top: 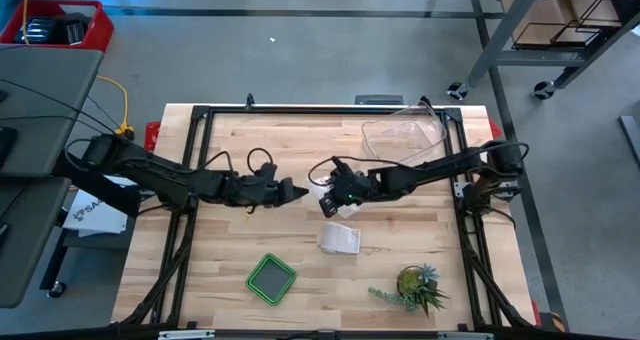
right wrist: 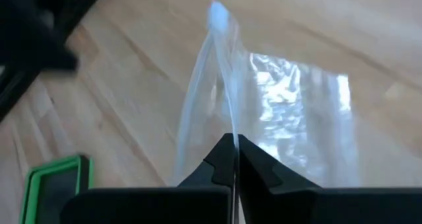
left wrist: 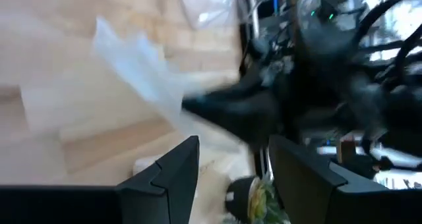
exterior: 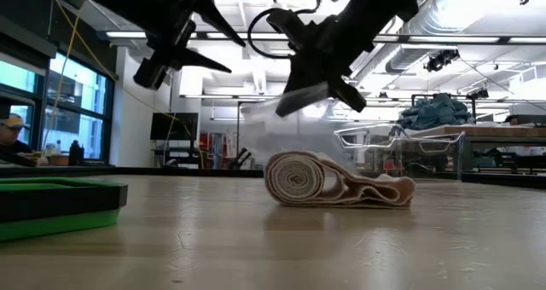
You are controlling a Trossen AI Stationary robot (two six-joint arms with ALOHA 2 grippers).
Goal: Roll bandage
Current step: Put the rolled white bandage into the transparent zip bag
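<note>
Fingers of the right gripper (right wrist: 232,159) are pressed together on a clear plastic bag (right wrist: 283,112), which hangs above the table (top: 240,245) at frame centre in the high view. Left gripper (top: 297,192) hovers just left of it, fingers (left wrist: 173,168) parted and holding nothing; its wrist view is smeared, the bag only a pale streak. Below centre lies the bandage (exterior: 328,180), partly rolled, its loose tail folded beside the roll. A green tray (exterior: 51,206) is cut off at lower left.

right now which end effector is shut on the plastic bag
The right end effector, pinched shut on the clear bag; the left end effector is open and holds nothing.
</note>
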